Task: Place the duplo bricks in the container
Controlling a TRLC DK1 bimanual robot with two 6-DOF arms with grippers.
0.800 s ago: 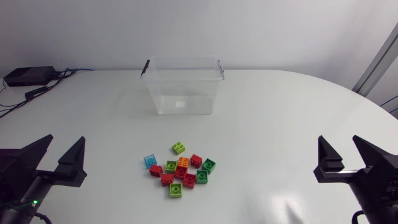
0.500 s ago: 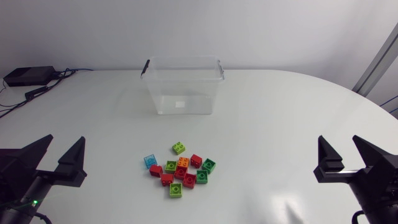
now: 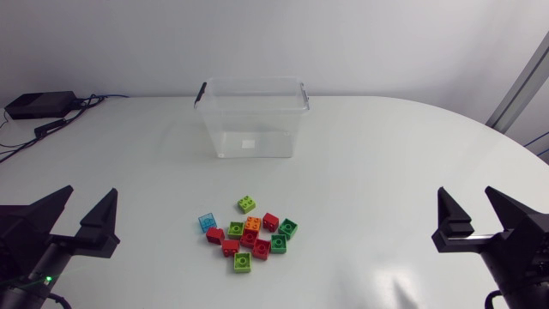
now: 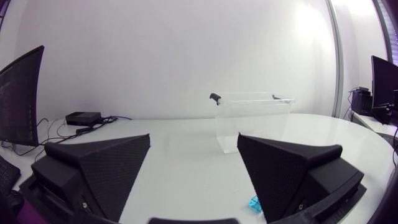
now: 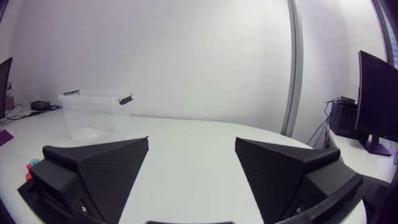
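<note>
Your jaws: both pairs wide open, empty | small coloured hard-plastic duplo bricks [image 3: 249, 238]: likely light, rigid, slick; pinch one across flat sides | clear plastic container [image 3: 253, 129]: lidless, beyond.

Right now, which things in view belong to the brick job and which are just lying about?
For the job: duplo bricks, clustered together; clear container, empty, beyond them; left pincer and right pincer, both open.
Lying about: black box; cables beside it.
</note>
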